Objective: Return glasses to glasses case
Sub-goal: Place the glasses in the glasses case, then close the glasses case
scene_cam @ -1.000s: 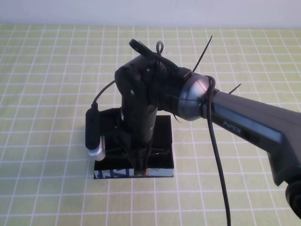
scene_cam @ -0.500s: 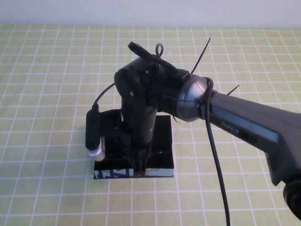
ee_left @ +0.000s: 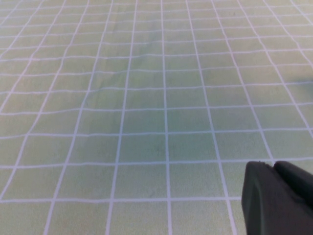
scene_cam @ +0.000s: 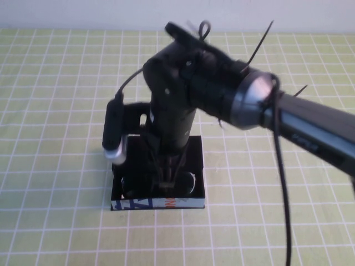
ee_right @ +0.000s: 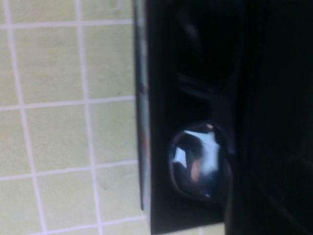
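Note:
The black glasses case [scene_cam: 195, 160] lies open on the checked cloth, its blue, white and orange front side [scene_cam: 141, 204] toward me. The black glasses [scene_cam: 189, 182] lie inside it, and one reflective lens shows in the right wrist view [ee_right: 198, 164] beside the case wall [ee_right: 156, 98]. My right gripper [scene_cam: 167, 176] points straight down just above the middle of the glasses, with its fingers slightly apart and nothing lifted in them. My left gripper [ee_left: 274, 165] shows only in its wrist view, shut and empty, above bare cloth away from the case.
A green and white checked cloth [scene_cam: 55, 111] covers the whole table. The right arm [scene_cam: 310, 127] reaches in from the right, with a black cable [scene_cam: 283, 194] hanging from it. The wrist camera [scene_cam: 113, 130] sticks out on the gripper's left side.
My right arm has lifted and moved back from the case. The glasses stayed in the case and their lenses now show.

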Robot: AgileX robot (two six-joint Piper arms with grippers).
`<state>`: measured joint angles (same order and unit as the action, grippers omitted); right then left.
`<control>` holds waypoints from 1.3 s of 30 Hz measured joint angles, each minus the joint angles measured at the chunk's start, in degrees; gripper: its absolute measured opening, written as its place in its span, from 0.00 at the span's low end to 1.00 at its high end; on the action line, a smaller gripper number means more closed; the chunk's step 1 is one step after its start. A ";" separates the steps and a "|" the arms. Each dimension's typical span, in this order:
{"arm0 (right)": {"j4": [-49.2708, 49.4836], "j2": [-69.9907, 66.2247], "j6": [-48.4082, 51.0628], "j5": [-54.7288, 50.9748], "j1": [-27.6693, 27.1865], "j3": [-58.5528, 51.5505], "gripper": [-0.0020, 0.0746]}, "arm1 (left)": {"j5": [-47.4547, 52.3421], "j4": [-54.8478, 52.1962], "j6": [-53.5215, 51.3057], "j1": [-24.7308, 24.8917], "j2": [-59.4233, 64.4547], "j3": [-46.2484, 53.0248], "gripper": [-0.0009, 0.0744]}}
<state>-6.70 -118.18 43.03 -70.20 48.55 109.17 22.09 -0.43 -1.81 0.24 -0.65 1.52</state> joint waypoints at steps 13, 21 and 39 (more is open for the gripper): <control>0.65 5.01 -8.71 -0.29 -8.64 0.00 0.02 | 0.00 0.00 0.00 0.00 0.00 0.00 0.01; 15.02 8.10 -8.74 -0.62 -19.40 0.00 0.01 | 0.10 0.00 0.00 0.00 0.00 0.00 0.01; 31.28 8.80 -7.62 -0.69 -25.71 0.00 0.01 | -15.79 11.72 16.23 0.00 0.00 0.00 0.01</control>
<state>24.57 -109.39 35.41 -70.89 22.84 109.17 6.30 11.29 14.43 0.24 -0.65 1.52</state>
